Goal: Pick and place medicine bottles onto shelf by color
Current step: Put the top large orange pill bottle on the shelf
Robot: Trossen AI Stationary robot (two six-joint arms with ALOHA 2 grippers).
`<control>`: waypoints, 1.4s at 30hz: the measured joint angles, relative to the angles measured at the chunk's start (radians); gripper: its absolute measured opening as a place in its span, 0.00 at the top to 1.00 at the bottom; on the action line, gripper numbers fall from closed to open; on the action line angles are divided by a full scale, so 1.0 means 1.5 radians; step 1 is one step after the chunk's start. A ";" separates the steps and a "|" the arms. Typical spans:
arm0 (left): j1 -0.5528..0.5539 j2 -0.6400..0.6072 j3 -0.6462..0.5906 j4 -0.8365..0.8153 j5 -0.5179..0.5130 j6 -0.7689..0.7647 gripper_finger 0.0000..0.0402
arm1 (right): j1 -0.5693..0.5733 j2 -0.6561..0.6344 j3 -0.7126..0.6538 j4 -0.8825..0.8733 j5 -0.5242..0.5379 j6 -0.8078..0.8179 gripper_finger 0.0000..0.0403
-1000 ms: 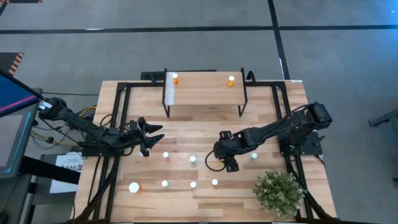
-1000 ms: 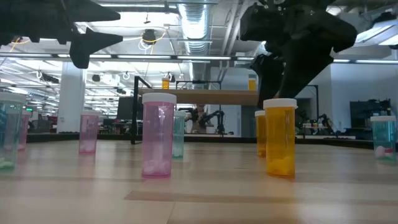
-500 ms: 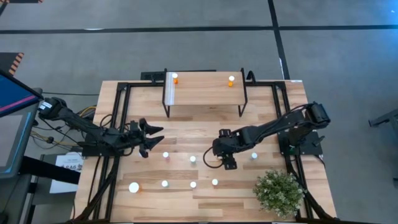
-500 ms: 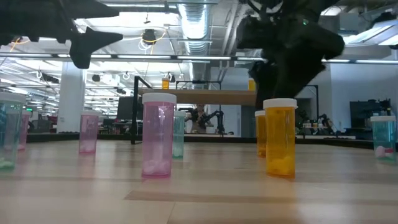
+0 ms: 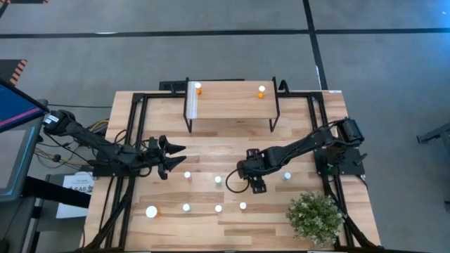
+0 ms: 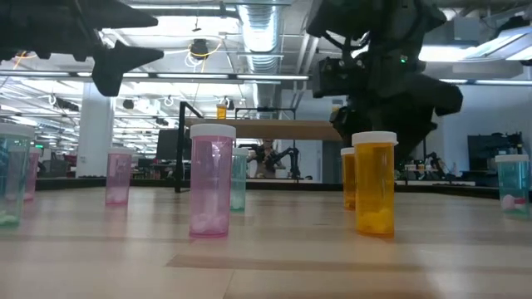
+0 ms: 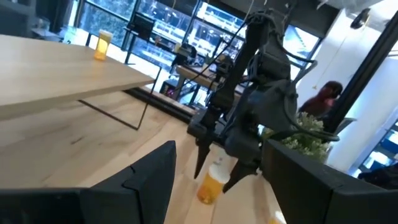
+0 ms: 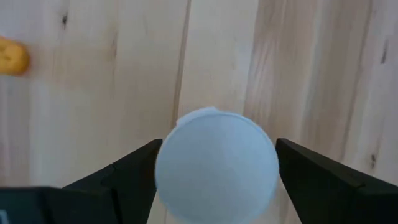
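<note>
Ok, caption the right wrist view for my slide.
Open right gripper poised directly above a white-capped bottle on the wooden table.

We see a light-wood table (image 5: 232, 232) with visible plank grain, carried on a black metal frame. The shelf (image 5: 232, 100) is the same pale wood on thin black legs, with a white strip along one short edge. Two orange bottles (image 5: 197, 88) stand on it, each white-capped. On the table, we note a pink bottle (image 6: 211, 181), an orange bottle (image 6: 374, 184) and bluish-green bottles (image 6: 512, 181), all with white caps. Both arms are black. The potted plant (image 5: 315, 216) is green with pale speckles. The floor is grey, crossed by dark lines.
</note>
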 joint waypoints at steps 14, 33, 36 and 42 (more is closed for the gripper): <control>0.000 0.000 0.000 -0.013 -0.001 -0.006 0.43 | -0.005 -0.005 0.000 0.003 0.000 0.000 0.34; 0.000 0.000 0.000 -0.013 -0.002 -0.005 0.43 | -0.005 -0.005 0.001 0.000 -0.002 0.000 0.44; 0.000 0.000 0.000 -0.013 -0.002 -0.005 0.43 | -0.005 -0.005 0.021 -0.031 -0.002 0.000 0.45; 0.000 0.000 0.000 -0.013 -0.002 -0.005 0.43 | -0.005 -0.005 0.075 -0.074 -0.003 -0.010 0.48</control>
